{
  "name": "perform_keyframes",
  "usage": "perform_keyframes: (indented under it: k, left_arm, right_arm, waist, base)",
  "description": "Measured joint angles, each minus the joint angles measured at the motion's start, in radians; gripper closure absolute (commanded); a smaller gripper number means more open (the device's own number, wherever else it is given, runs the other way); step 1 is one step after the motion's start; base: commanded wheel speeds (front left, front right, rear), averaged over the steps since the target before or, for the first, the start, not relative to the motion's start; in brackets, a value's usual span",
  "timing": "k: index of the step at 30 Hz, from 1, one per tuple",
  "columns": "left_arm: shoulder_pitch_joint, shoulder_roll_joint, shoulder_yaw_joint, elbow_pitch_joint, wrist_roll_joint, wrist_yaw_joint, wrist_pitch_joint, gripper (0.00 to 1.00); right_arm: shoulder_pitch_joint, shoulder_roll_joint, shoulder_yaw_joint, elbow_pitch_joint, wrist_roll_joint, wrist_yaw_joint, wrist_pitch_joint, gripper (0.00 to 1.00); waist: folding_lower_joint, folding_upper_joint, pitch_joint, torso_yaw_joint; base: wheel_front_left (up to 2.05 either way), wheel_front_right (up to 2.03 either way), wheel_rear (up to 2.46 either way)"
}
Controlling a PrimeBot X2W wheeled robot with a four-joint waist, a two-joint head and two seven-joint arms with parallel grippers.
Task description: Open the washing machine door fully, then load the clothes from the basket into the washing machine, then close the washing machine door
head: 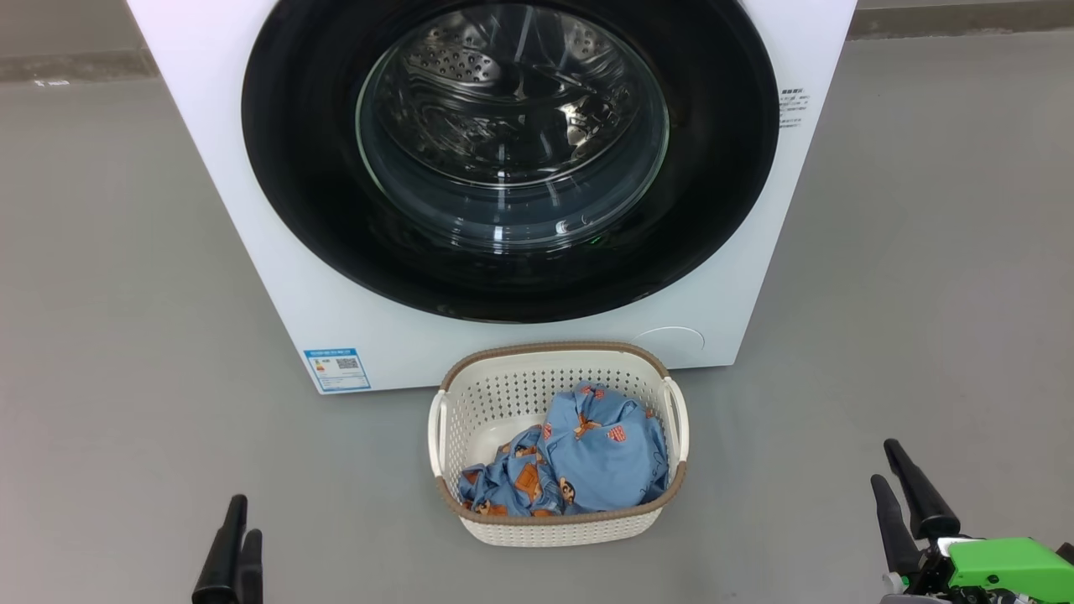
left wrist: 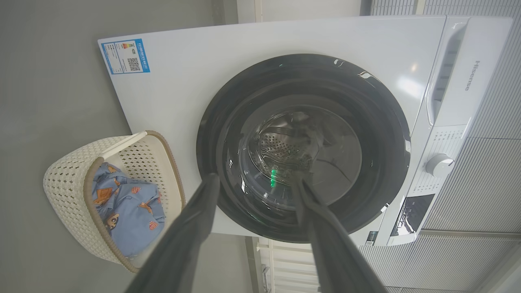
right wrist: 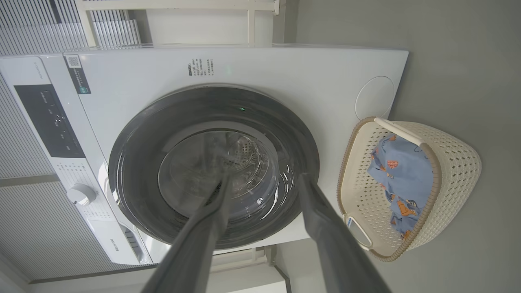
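You're looking down at a smooth grey floor (head: 126, 335), matte and evenly lit, with a darker strip where it meets the wall (head: 75, 65) at the far edge. The washing machine (head: 252, 210) stands on it straight ahead. The washing machine door (head: 302, 168) is shut flush against the front, and the steel drum shows through its glass. A blue label (head: 337, 369) sits at the machine's lower left corner and a round flap (head: 669, 346) at the lower right.

The basket (head: 554, 346) rests on the floor just in front of the machine, below the door. The clothes (head: 604, 461) are heaped inside it toward its right and near side.

Your left claw (head: 246, 516) is low at the left and your right claw (head: 884, 463) low at the right. Both are well apart from the basket, and their fingers are spread with nothing between them.

In the wrist views, ribbed grey panelling (left wrist: 488, 183) runs behind the machine.
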Motion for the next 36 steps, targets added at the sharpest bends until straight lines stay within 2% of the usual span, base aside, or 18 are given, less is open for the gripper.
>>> perform_keyframes:
  k: [4, 9, 36]
  left_arm:
    - [0.002, -0.002, -0.002, -0.001, 0.0, 0.0, -0.007, 0.0]
    - [0.001, -0.002, -0.007, -0.006, 0.0, 0.0, -0.019, 0.0]
    - [-0.047, 0.034, -0.082, -0.049, 0.072, 0.0, -0.1, 0.0]
  right_arm:
    - [0.002, 0.0, 0.003, -0.006, 0.0, 0.0, -0.01, 0.0]
    - [0.001, 0.0, 0.01, -0.019, 0.0, 0.0, -0.023, 0.0]
    - [-0.045, -0.022, 0.072, -0.084, -0.068, 0.0, -0.103, 0.0]
  waist:
    - [0.0021, 0.0, -0.002, 0.0]
    - [0.0003, 0.0, -0.001, 0.0]
    - [0.0001, 0.0, 0.009, -0.004]
  base:
    - [0.0, 0.0, 0.0]
    - [0.0, 0.0, 0.0]
    - [0.0, 0.0, 0.0]
